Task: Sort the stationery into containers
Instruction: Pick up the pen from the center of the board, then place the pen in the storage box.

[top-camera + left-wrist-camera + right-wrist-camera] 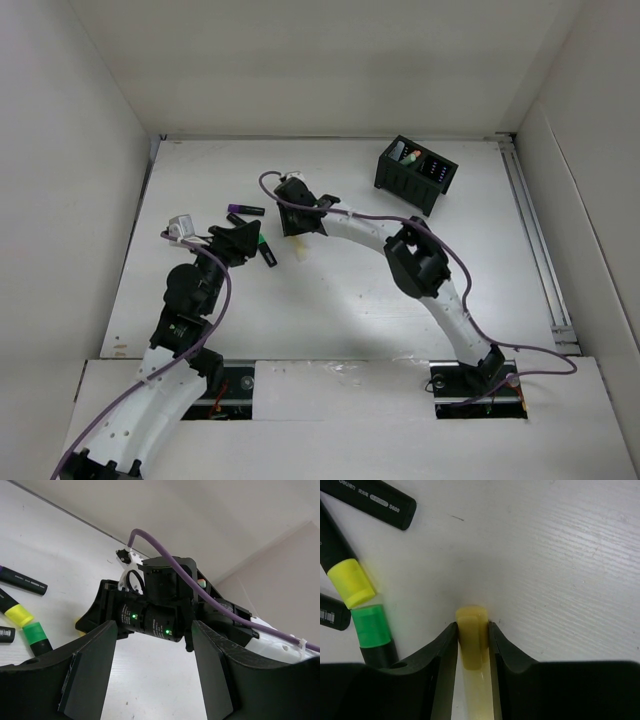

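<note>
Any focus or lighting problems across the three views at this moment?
Top external: even light, soft shadows, no glare. Left wrist: the left gripper is dark, with little detail. Right wrist: print on the black marker is sharp; the pale yellow pen in the right gripper softens toward the bottom edge.

Your left gripper is hemmed in: loose markers beside it, right gripper with its yellow highlighter close ahead. Bare table toward the organiser box gives you free passage.
</note>
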Robot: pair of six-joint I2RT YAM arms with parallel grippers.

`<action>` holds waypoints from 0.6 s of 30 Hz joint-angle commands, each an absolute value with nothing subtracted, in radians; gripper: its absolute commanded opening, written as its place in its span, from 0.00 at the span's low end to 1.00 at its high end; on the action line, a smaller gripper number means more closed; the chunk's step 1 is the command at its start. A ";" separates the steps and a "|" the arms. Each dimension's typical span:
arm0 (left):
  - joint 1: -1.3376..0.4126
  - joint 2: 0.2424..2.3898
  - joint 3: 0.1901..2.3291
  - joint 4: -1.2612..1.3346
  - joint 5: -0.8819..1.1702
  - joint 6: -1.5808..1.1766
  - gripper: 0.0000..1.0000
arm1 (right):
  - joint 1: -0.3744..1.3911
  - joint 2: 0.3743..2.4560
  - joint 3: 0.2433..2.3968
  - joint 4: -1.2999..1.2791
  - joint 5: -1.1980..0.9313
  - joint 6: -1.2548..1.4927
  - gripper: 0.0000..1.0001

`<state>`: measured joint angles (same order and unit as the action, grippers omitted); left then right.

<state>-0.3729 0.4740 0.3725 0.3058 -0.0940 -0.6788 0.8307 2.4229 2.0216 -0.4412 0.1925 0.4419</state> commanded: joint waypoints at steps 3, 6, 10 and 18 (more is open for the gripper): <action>-0.373 0.466 0.379 0.341 -0.101 -0.675 0.58 | 0.815 2.320 1.922 -0.425 0.213 0.454 0.12; -0.373 0.486 0.390 0.341 -0.066 -0.675 0.58 | 0.786 2.246 1.875 -0.384 0.184 0.468 0.11; -0.373 0.495 0.390 0.362 -0.057 -0.675 0.58 | 0.703 2.102 1.813 -0.310 0.185 0.489 0.11; -0.373 0.572 0.403 0.383 -0.005 -0.675 0.58 | 0.448 1.994 1.943 -0.284 0.394 0.557 0.11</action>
